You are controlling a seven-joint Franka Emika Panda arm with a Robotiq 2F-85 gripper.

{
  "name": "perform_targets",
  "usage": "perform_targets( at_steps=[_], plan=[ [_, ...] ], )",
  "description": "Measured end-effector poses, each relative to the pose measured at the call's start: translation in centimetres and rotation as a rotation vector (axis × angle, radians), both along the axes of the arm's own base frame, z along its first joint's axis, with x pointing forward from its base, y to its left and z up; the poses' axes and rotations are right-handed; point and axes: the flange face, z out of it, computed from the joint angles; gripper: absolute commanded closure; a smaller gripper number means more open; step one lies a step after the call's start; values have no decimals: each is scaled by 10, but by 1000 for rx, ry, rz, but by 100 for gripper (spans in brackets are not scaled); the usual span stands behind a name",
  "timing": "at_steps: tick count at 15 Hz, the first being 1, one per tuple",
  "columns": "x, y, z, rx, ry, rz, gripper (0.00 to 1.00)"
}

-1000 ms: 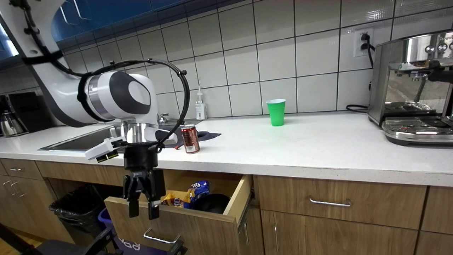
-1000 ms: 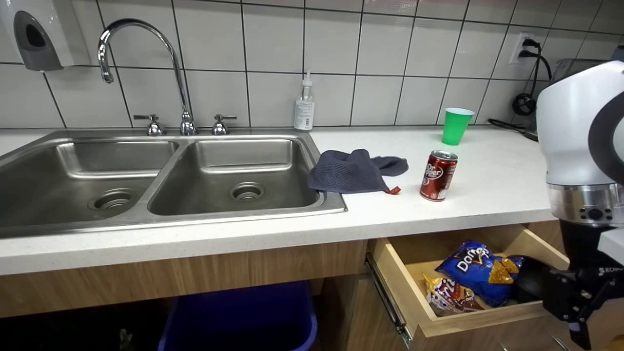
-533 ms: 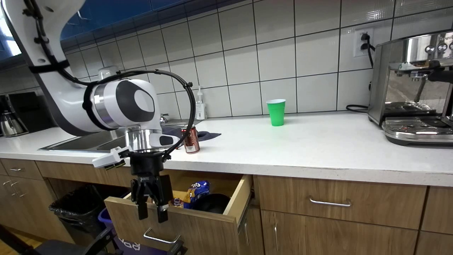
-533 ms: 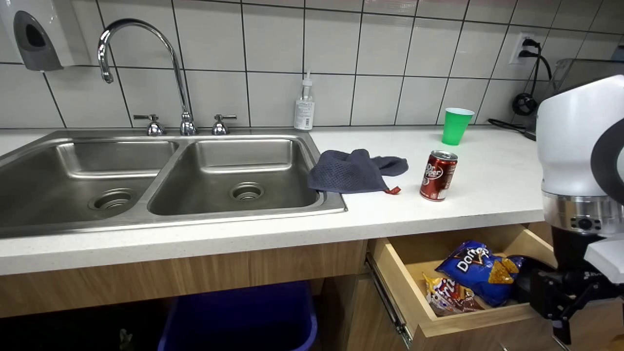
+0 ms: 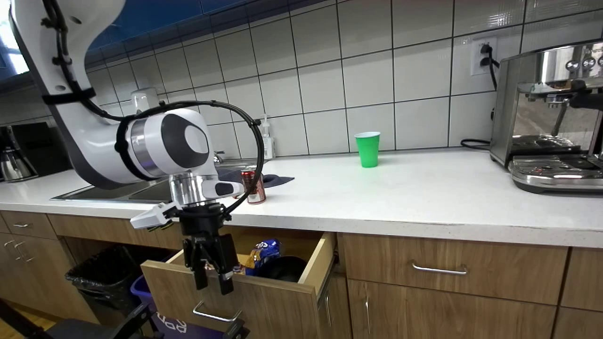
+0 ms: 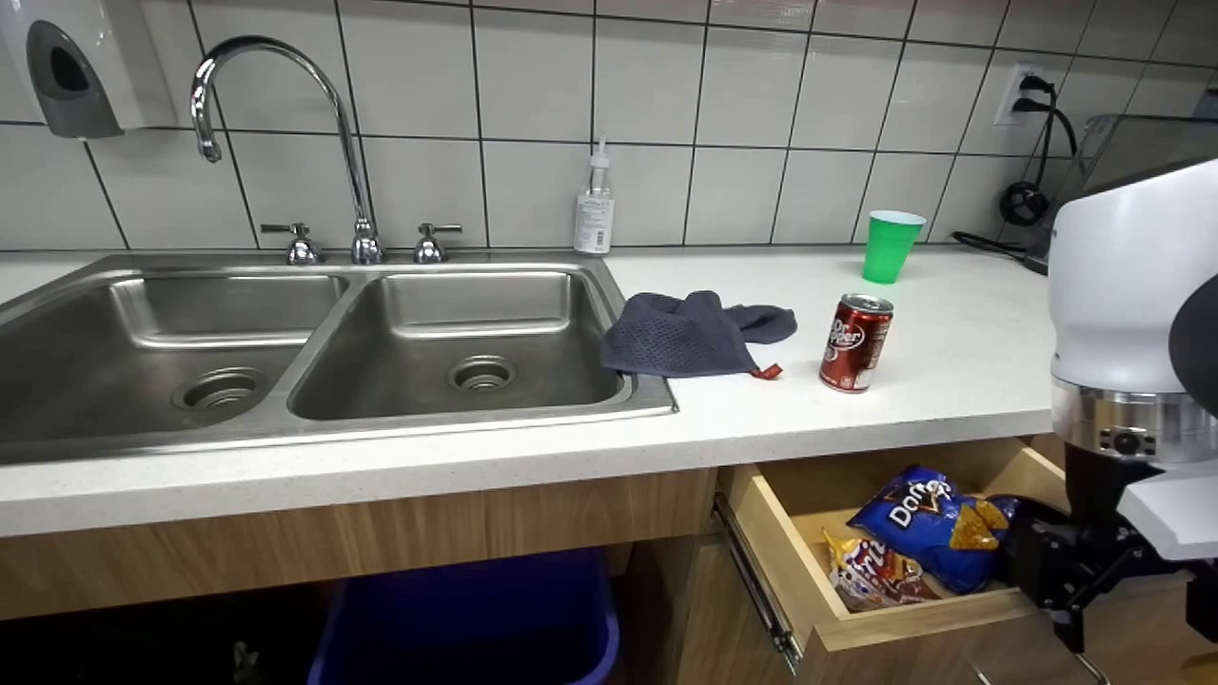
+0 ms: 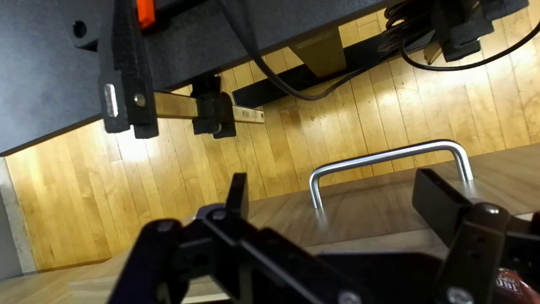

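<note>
My black gripper (image 5: 214, 285) is open and empty, with its fingers wide apart in the wrist view (image 7: 333, 188). It hangs at the front panel (image 5: 268, 301) of a pulled-out wooden drawer, above the silver handle (image 5: 215, 316). The handle also shows in the wrist view (image 7: 379, 158), beyond the fingertips and not between them. Whether the fingers touch the panel I cannot tell for sure. Inside the drawer lie a blue Doritos bag (image 6: 928, 528), a red and orange snack bag (image 6: 877, 573) and a black bowl (image 5: 282, 269), partly hidden by the panel and gripper.
On the counter (image 5: 424, 197) stand a red soda can (image 6: 856, 342), a green cup (image 5: 368, 149) and a coffee machine (image 5: 556, 117). A dark cloth (image 6: 680, 335) lies beside the sink (image 6: 457, 409). A blue bin (image 6: 466, 618) stands below. A dark stand (image 7: 55, 76) with cables shows in the wrist view.
My arm has moved toward the drawer and tilted a little, its fingers staying open. The drawer has slid slightly inward, and the bags in it have shifted slightly with it.
</note>
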Motion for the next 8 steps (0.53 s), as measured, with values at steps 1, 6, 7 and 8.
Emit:
perform_targets(
  at_steps=[1,6,7,8],
  plan=[
    [1,0,0,-3,-8,-3,0],
    [3,-2,1,-11,-35,-23,0],
    [4,-3,1,-13,-39,-26,0],
    [4,-3,1,-14,-43,-29,0]
  ],
)
